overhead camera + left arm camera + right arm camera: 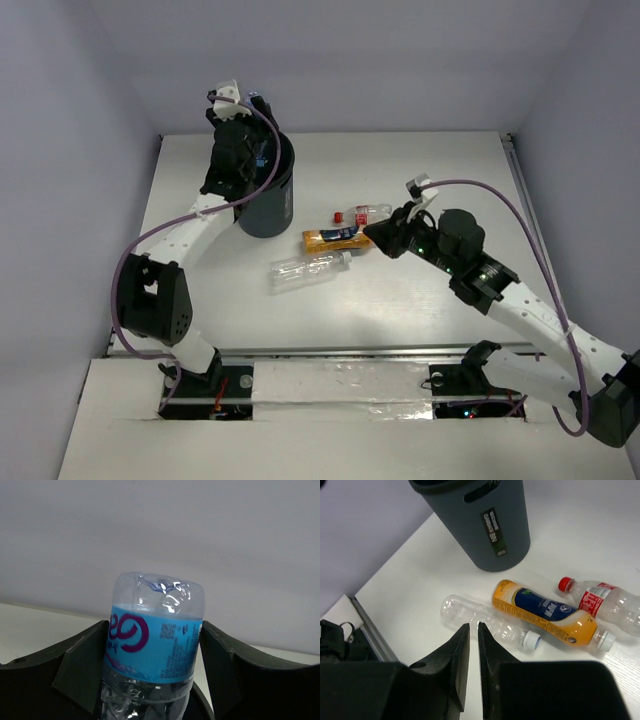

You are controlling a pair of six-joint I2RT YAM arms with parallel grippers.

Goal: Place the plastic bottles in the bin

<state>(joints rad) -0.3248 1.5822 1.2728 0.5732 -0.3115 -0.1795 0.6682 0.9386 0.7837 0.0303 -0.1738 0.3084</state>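
While left arm (190, 225) arches over bin (272, 208), left gripper (154, 627) clamped on blue-labelled bottle (155, 647), right arm (520, 305) outstretched right of bin, right gripper (473, 626) closed, empty

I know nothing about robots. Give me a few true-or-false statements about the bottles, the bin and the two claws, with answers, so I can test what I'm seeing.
1. Three bottles lie on the table: a plain clear bottle, an orange bottle and a red-capped bottle. True.
2. The orange bottle stands upright. False: it lies on its side.
3. The left gripper has a blue-labelled bottle between its jaws. True.
4. The right gripper holds the red-capped bottle. False: its jaws are nearly closed with nothing between them.
5. The bin lies tipped over. False: it stands upright.
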